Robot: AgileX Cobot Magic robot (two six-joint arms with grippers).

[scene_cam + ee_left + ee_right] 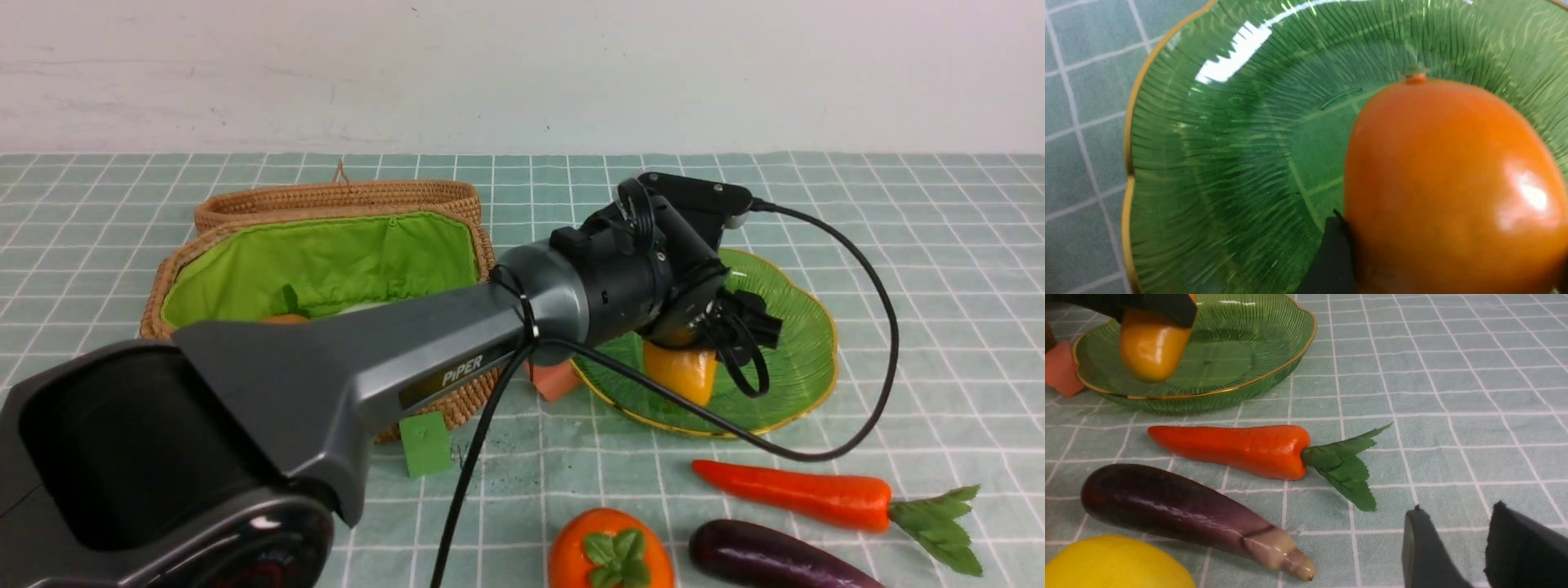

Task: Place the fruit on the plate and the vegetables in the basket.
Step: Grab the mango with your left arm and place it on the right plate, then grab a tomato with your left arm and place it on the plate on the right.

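Note:
My left gripper (704, 328) is open around the orange-yellow mango (682, 371) over the near-left part of the green glass plate (796, 327). The left wrist view shows the mango (1453, 183) filling the jaws over the plate (1208, 163). My right gripper (1457, 510) is open and empty, low over the cloth beside the carrot's leaves. The carrot (1237, 449), eggplant (1167, 506) and lemon (1110, 563) lie on the cloth near it. The persimmon (611, 551) sits at the front. The wicker basket (343, 196) stands open at the left.
A salmon cube (555, 380) lies between basket and plate, and a green cube (424, 443) in front of the basket. My left arm crosses the front view and hides part of the basket's inside. A black cable hangs over the plate's front rim.

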